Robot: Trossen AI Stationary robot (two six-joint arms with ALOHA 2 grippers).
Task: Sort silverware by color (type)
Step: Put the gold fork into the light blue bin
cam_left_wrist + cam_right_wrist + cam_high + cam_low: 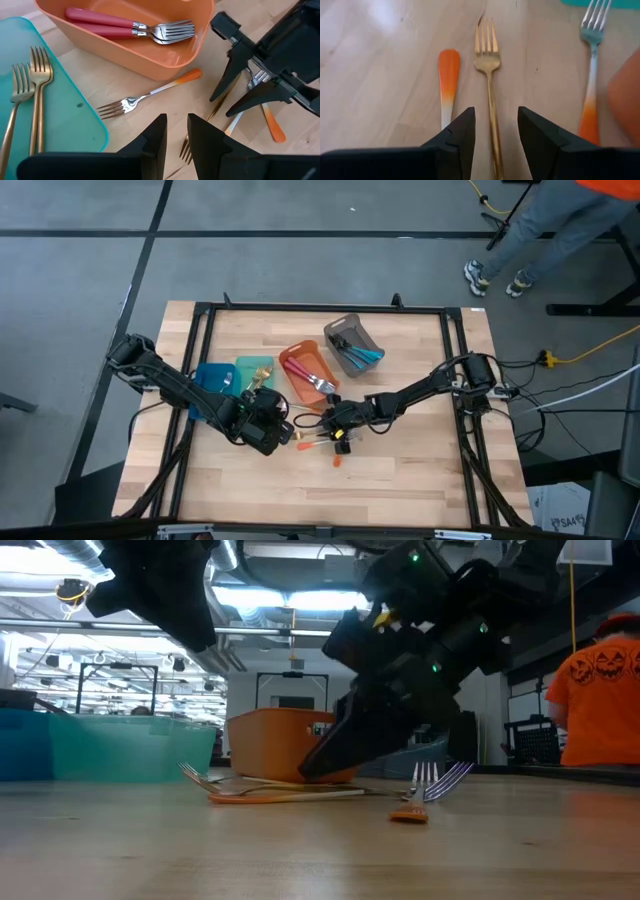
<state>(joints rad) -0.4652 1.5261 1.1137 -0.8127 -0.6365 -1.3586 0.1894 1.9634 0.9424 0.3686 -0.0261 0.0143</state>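
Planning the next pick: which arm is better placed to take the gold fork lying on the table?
The right. Its gripper is open with the gold fork lined up between its fingers. The left gripper hovers by an orange-handled fork instead.

Two dark, slim jointed arms — black cables trailing from their bases; each gripper's fingers [465, 137] are matte black, broad, angular wedges.

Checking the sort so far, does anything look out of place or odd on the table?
Nothing is spilled or damaged. The only strays are unsorted pieces on the bare wood: a gold fork between the open right gripper's fingers and orange-handled forks beside the orange bin.
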